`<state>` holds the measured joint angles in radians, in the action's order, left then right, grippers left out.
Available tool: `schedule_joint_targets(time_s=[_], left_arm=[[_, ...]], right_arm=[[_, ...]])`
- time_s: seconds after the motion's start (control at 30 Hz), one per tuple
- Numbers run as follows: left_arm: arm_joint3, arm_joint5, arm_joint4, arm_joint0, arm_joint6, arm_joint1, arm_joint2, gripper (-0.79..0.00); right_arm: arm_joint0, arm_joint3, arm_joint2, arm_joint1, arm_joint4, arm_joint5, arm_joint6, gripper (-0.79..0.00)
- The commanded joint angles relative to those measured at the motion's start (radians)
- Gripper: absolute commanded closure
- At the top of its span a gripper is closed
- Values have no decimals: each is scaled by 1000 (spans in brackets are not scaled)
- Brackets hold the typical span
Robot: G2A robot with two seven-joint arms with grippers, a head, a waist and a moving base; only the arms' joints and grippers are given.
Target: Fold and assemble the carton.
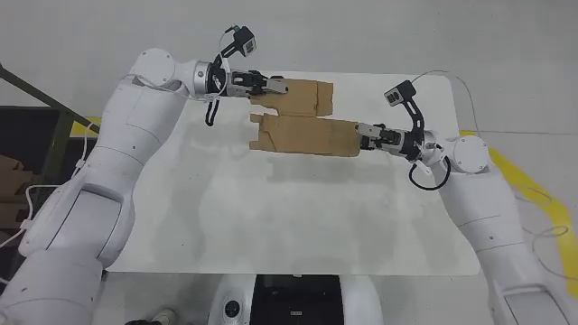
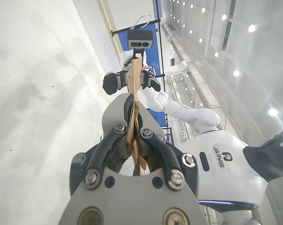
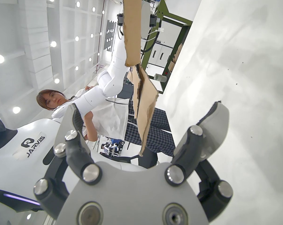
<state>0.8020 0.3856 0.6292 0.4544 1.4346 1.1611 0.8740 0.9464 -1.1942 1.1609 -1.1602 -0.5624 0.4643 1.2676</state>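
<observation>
Over the far middle of the counter [image 1: 271, 208], the top view has the carton [image 1: 302, 122] flat between my left hand [image 1: 271, 86] and right hand [image 1: 361, 135]. Left wrist view: that hand pinches the board's edge. Right wrist view: that hand is spread, with the carton's end untouched in the gap. I judge the opening-out barely begun, so my right should grip next. The carton looks plain, and a wall panel [image 2: 132, 3] carries print.

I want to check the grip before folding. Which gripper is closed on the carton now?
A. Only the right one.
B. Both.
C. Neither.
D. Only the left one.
D: the left gripper is clamped on the carton, while the right gripper stands open around its edge.
</observation>
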Motion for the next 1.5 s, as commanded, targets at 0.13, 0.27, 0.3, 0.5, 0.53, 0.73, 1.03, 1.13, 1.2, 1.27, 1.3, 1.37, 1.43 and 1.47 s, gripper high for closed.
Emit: schedule_joint_targets(time_s=[0.13,0.27,0.3,0.5,0.53,0.73,1.03,1.13,1.2,1.27,1.3,1.37,1.43,1.47], left_arm=[[0,10,-14,0,-10,1,0,0],[-5,16,-14,5,-16,3,-2,0],[-6,17,-17,5,-17,4,-3,0],[-15,29,-20,5,-29,9,-6,0],[-17,28,-20,5,-28,9,-7,0],[-19,23,-22,5,-24,13,-11,0],[-28,19,-11,1,-19,17,-9,0],[-31,21,-10,1,-21,18,-9,0],[-32,24,-10,1,-24,19,-8,0],[-26,24,-1,6,-24,19,-5,-77],[-26,24,-3,6,-24,18,-4,-262],[-25,29,9,12,-29,17,3,-785],[-28,22,17,14,-22,16,8,-785],[-29,24,24,16,-24,15,12,-785]], right_arm=[[-5,10,-17,-3,1,-11,2,-388],[-10,20,-23,-4,-2,-19,5,-363],[-11,21,-25,-4,-3,-20,6,-354],[-22,30,-37,-8,-21,-32,16,-243],[-25,30,-39,-8,-20,-32,18,-246],[-35,37,-51,-10,-1,-35,21,-225],[-43,50,-67,-14,5,-43,5,0],[-42,49,-66,-14,0,-47,0,0],[-42,47,-65,-14,-4,-50,-1,0],[-42,46,-64,-14,-5,-54,1,0],[-41,46,-64,-14,-6,-56,1,0],[-41,46,-64,-13,-7,-63,0,0],[-40,45,-62,-13,-3,-68,-6,0],[-40,46,-60,-12,0,-69,-14,0]])
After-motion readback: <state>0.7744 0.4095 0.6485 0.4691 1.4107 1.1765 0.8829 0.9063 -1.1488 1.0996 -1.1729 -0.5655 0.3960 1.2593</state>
